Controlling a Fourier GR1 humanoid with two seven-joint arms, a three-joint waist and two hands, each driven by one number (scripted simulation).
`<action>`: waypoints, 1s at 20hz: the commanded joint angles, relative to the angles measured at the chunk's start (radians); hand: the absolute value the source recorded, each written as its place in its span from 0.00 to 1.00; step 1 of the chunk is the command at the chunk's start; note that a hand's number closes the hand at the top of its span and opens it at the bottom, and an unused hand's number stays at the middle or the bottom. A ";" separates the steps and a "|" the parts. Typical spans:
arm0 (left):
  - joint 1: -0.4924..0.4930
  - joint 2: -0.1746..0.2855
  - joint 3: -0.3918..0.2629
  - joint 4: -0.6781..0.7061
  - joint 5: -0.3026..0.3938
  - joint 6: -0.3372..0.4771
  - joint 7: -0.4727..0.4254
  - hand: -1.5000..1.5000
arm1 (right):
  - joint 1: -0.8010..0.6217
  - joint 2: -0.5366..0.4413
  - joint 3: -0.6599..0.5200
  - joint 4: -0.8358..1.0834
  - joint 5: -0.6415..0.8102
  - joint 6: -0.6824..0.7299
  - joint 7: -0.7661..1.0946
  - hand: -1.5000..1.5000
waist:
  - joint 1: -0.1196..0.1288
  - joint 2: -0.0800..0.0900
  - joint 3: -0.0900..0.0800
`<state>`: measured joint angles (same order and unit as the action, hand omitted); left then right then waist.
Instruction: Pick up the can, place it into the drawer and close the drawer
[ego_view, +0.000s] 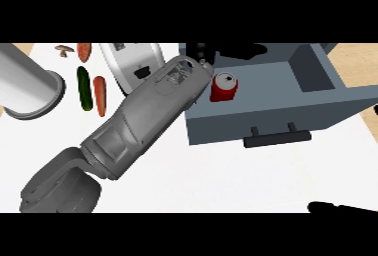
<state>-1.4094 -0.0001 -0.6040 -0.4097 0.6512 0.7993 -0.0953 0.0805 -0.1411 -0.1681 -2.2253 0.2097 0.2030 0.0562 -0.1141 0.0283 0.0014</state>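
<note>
Over grey drawer, left hand (198, 50) hovers beside can (225, 88).

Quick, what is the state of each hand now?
Left hand: over the drawer, beyond the can; state cannot be told.
Right hand: at the lower edge; cannot be told.

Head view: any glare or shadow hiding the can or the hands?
Head view: flat light, no glare; the can reads clear red in the grey drawer; the white counter shows almost no shadow; the left robot hand is a black mass at the top edge, the right robot hand a sliver at bottom right, neither readable.
</note>
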 joint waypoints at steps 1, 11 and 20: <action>0.003 0.000 0.014 -0.022 0.040 0.012 -0.030 0.00 | -0.013 -0.035 0.029 -0.048 0.090 0.003 -0.009 0.00 | 0.019 -0.007 -0.001; -0.050 0.000 -0.021 -0.053 0.044 0.060 0.011 0.00 | -0.088 -0.108 0.147 0.181 0.499 -0.096 -0.114 0.00 | 0.083 -0.019 0.000; -0.045 0.046 0.016 -0.072 0.008 0.029 0.048 0.00 | -0.127 -0.079 0.324 0.396 0.852 -0.221 -0.062 0.00 | 0.124 -0.029 -0.001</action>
<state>-1.4513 0.0143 -0.5929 -0.4626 0.6771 0.8353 -0.0726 -0.0444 -0.2411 0.0894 -1.9171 0.9202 0.0464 -0.0202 -0.0068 0.0050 0.0004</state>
